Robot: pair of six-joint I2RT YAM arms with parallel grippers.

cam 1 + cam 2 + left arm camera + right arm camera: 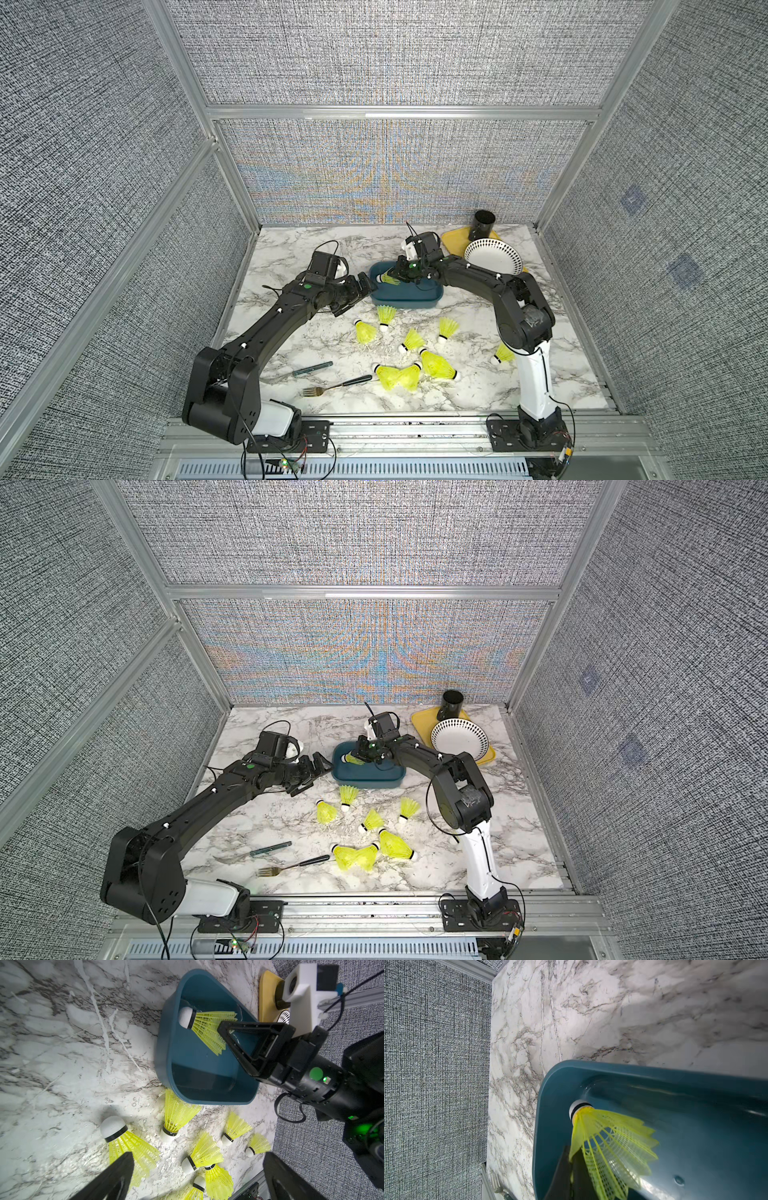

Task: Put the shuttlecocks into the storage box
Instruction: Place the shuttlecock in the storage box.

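At 9 o'clock end of storage box [409, 303], right gripper [395, 276] pinches one shuttlecock [390, 280] by skirt; left gripper [356, 296] beside, spread wide.

We are in a robotics lab test cell: an aluminium frame [399, 113] holding grey woven panels [374, 50] encloses a marble-patterned tabletop [291, 257], with robot arms [266, 332] bolted to a slotted rail [415, 432] beside bare wiring [291, 455].
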